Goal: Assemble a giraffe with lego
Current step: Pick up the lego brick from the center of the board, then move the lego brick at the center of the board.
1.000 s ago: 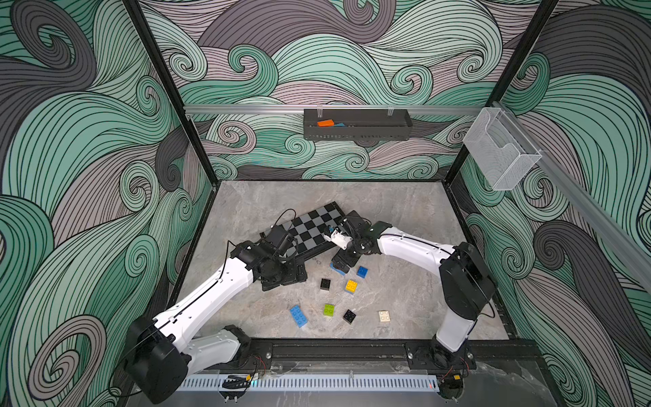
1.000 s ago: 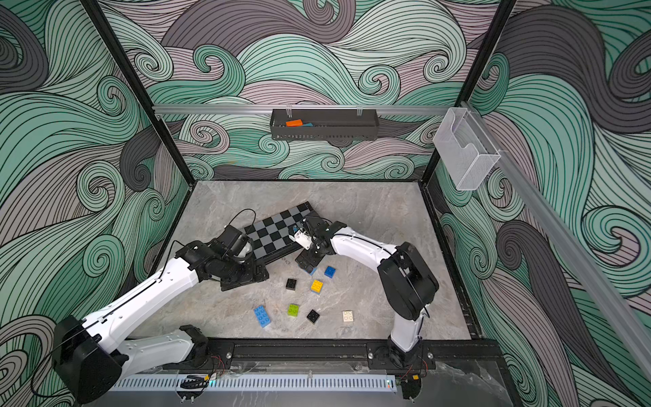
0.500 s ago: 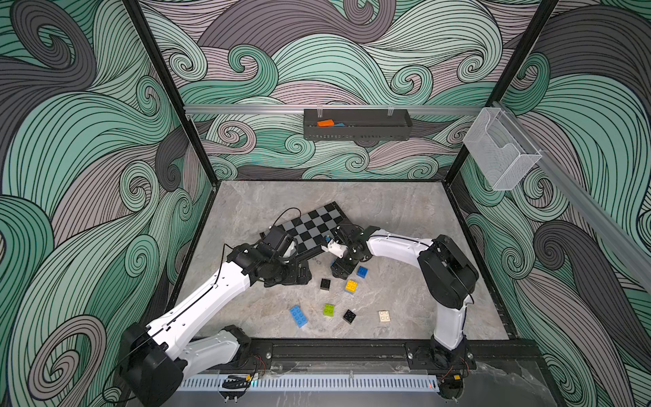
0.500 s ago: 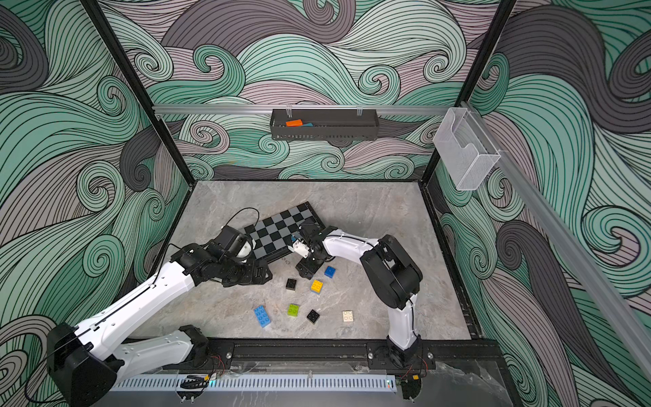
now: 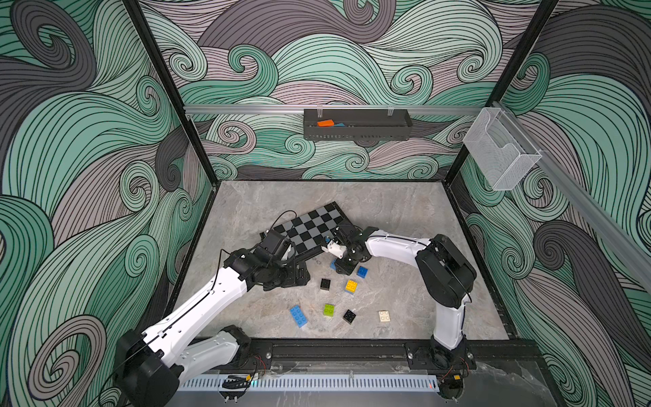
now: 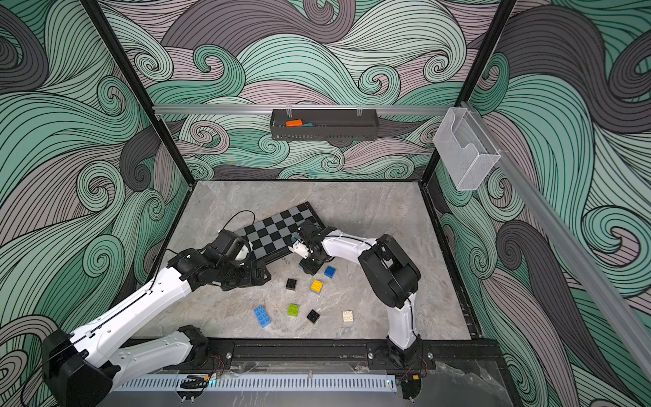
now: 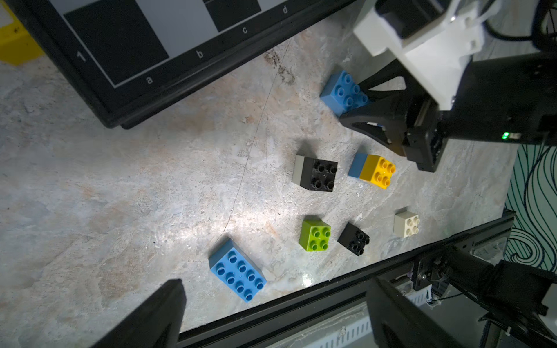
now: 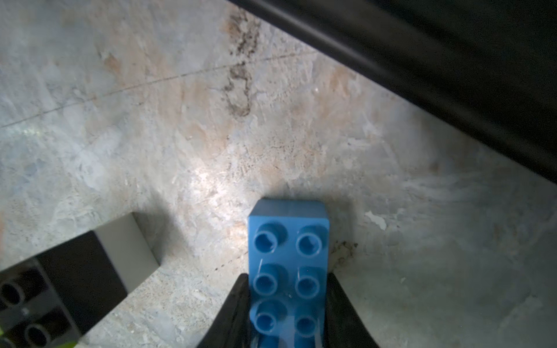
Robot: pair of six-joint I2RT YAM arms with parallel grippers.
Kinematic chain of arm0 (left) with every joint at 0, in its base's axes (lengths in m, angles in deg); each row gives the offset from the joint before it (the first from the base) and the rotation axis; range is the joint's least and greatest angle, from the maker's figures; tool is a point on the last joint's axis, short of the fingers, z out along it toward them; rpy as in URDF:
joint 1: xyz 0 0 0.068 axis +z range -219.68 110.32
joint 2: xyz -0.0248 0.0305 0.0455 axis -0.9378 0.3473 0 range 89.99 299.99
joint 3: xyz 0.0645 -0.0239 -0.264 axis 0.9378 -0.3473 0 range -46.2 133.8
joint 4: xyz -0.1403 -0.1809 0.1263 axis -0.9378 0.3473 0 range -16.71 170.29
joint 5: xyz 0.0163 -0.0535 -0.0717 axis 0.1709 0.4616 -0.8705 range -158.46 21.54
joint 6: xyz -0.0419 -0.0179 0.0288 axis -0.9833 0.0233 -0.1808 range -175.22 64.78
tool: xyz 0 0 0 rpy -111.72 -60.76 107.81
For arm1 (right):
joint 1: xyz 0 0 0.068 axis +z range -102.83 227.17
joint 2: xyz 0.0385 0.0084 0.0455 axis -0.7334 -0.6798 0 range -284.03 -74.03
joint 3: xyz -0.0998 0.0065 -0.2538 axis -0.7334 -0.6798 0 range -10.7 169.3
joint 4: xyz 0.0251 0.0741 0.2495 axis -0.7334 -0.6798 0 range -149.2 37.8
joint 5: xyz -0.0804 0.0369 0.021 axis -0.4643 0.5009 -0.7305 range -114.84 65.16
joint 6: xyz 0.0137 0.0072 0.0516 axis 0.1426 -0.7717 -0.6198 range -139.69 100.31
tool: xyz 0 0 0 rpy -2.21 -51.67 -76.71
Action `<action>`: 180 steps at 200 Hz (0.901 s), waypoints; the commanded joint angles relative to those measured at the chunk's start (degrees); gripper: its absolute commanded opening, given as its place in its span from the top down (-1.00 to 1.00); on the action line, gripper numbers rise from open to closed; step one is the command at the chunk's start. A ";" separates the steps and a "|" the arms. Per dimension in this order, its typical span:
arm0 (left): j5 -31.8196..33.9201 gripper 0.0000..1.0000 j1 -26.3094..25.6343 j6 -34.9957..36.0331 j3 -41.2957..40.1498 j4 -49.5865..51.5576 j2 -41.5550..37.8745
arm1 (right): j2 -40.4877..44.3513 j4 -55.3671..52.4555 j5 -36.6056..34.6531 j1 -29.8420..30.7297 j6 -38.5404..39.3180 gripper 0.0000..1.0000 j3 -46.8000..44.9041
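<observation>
Bare grey marbled tabletop (image 5: 394, 211) lies open along the far edge and in the far right corner. The black-and-grey chequered board (image 5: 310, 229) fills the centre-left, and the left gripper (image 5: 301, 276), jaws spread wide, hangs well above the tabletop just near of it. Right of that, the right gripper (image 5: 342, 267), clamped on a light-blue oblong plastic brick (image 8: 287, 262), crowds the blue square brick (image 5: 362, 271), black square brick (image 5: 325, 284) and yellow square brick (image 5: 351, 286), with narrow gaps between.
</observation>
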 commanded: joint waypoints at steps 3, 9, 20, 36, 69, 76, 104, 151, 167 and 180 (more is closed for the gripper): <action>0.22 -0.95 0.01 -3.16 -3.59 -4.63 -1.65 | 6.97 -1.72 -2.38 0.43 1.52 0.68 -0.88; -0.27 -0.95 -0.04 -3.06 -4.80 -6.52 -1.76 | 9.16 -2.24 -2.66 0.43 1.62 0.68 -1.41; -0.64 -0.95 0.01 -3.48 -6.54 -9.05 -1.31 | 12.70 -4.12 -2.73 0.49 1.56 0.66 -1.85; -0.37 -0.95 -0.05 -4.67 -7.43 -10.92 1.04 | 17.35 -7.61 -2.55 1.52 1.12 0.65 -2.00; -1.14 -0.93 0.02 -5.75 -5.09 -11.93 9.22 | 23.24 -9.82 -2.22 4.66 -0.01 0.62 -5.13; -1.15 -0.92 -0.07 -5.55 -4.52 -12.44 11.16 | 23.35 -9.94 -2.30 4.90 -0.18 0.62 -5.80; 1.17 -0.83 -0.07 -5.56 -2.70 -14.28 16.82 | 23.37 -10.25 -2.66 5.00 -0.04 0.62 -7.49; 3.02 -0.61 -0.31 -4.86 -0.04 -14.15 24.03 | 22.96 -13.27 -6.86 4.91 -2.31 0.63 -7.64; 3.42 -0.52 -0.75 -4.77 0.43 -14.14 25.86 | 24.20 -15.56 -8.01 4.90 -3.99 0.62 -8.02; 3.43 -0.51 -1.26 -4.85 0.69 -14.44 27.41 | 26.36 -15.86 -6.70 4.90 -4.83 0.62 -9.28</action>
